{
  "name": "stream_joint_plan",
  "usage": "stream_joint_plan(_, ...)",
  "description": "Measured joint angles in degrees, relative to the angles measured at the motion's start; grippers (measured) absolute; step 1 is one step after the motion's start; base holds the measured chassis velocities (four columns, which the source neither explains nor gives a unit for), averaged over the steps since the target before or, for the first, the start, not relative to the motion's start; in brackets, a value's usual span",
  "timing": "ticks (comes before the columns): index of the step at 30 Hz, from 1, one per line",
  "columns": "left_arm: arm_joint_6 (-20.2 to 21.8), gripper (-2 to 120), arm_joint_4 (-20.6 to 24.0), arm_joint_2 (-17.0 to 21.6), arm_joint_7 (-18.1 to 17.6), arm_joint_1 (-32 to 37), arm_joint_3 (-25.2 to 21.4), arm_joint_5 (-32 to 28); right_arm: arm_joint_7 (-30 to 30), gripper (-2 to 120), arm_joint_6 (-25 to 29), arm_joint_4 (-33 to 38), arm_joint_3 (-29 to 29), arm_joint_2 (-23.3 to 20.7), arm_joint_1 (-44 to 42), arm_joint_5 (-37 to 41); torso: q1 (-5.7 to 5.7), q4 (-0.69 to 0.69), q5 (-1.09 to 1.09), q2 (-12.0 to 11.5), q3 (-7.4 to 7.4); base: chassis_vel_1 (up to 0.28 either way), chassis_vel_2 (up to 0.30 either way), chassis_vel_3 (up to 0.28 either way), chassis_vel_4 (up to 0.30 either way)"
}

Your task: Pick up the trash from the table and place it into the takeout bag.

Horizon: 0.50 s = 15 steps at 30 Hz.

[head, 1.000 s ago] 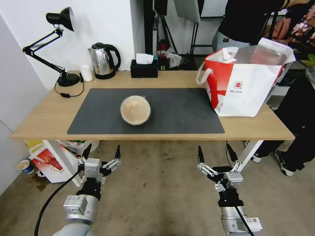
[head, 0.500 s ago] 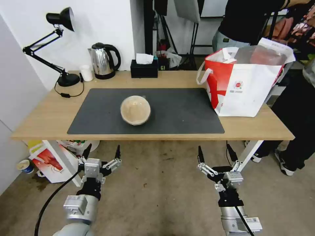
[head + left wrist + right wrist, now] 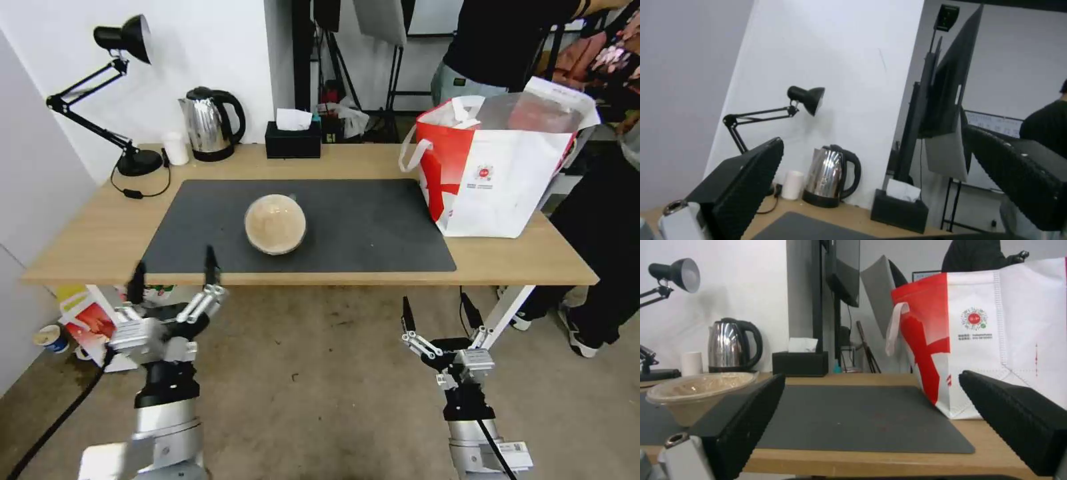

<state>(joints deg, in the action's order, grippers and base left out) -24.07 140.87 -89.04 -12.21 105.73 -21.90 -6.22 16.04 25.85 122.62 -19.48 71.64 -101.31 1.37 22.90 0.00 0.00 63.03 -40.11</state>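
While the domed bowl (image 3: 275, 224) sits on the grey mat (image 3: 360, 227) at mid-table (image 3: 87, 240), the left gripper (image 3: 175, 272) hangs at the table's near edge, fingers spread wide, holding nothing. The right gripper (image 3: 437, 312) waits lower, also open. The bag (image 3: 500, 177) stands on the table's right end.

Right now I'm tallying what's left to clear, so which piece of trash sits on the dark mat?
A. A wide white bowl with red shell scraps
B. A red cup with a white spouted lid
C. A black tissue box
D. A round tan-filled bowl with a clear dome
D: the round tan-filled bowl with a clear dome sits near the middle of the dark mat, left of the takeout bag.
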Motion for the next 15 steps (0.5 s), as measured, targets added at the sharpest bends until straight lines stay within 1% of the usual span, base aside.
stream_joint_plan(6, -0.09, 100, 0.03, -0.01, -0.06, 0.02, 0.03, -0.05, 0.0, 100, 0.0, 0.0, 0.0, 0.0, 0.0, 0.0, 0.0, 0.0, 0.0, -0.01, 0.0, 0.0, 0.0, 0.0, 0.0)
stream_joint_plan(9, 0.0, 100, 0.27, 0.19, -0.25, -0.04, 0.08, -1.15, 0.0, 100, 0.0, 0.0, 0.0, 0.0, 0.0, 0.0, 0.0, 0.0, -0.01, -0.01, 0.0, 0.0, 0.0, 0.0, 0.0)
stream_joint_plan(13, 4.17, 100, 1.35, 2.44, -0.49, -0.9, -0.29, -8.73, 0.0, 100, 0.0, 0.0, 0.0, 0.01, 0.0, 0.0, 0.0, 0.0, 0.0, -0.01, 0.0, 0.0, 0.0, 0.0, 0.0)
stream_joint_plan(14, 4.17, 100, 1.35, 2.44, -0.49, -0.9, -0.29, -8.73, 0.0, 100, 0.0, 0.0, 0.0, 0.01, 0.0, 0.0, 0.0, 0.0, 0.0, -0.01, 0.0, 0.0, 0.0, 0.0, 0.0)
stream_joint_plan(15, 5.02, 100, 1.55, 2.88, -0.54, -1.08, -0.37, -10.28, 0.0, 100, 0.0, -0.01, 0.0, 0.0, 0.0, 0.0, 0.0, 0.0, 0.0, -0.01, 0.0, 0.0, 0.0, 0.0, 0.0)
